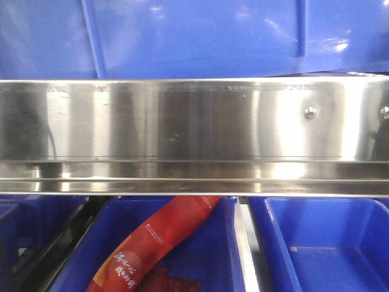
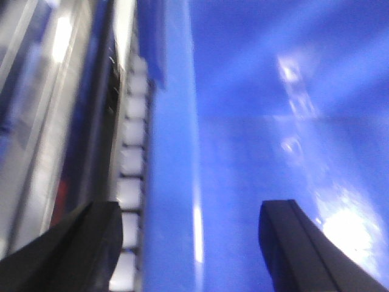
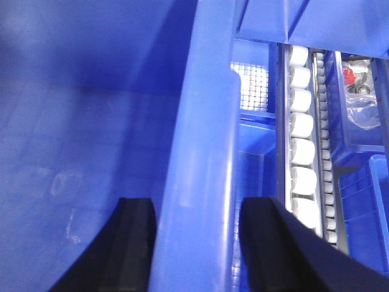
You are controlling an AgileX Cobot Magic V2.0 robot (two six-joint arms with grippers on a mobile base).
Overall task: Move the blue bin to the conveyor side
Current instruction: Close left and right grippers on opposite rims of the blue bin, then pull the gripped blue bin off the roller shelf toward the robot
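bin (image 1: 200,36): you see it just above the rail (image 1: 182,121).
left gripper (image 2: 188,210): jaws apart, straddling its wall.
right gripper (image 3: 197,207): jaws hug the wall; you can't tell if clamped.

**Steel rail, rollers and lower bins**

A shiny stainless-steel rail (image 1: 182,121) spans the front view, with two round screw heads (image 1: 310,112) near its right end. Below it sit smaller blue bins. The middle bin (image 1: 213,243) holds a long red packet (image 1: 152,243) with pale lettering, lying slantwise over what may be red granules (image 1: 173,283). The right bin (image 1: 328,255) stands just beside it. In the right wrist view a row of white rollers (image 3: 301,128) runs beside a blue tray (image 3: 358,152) of small parts, one of them red.
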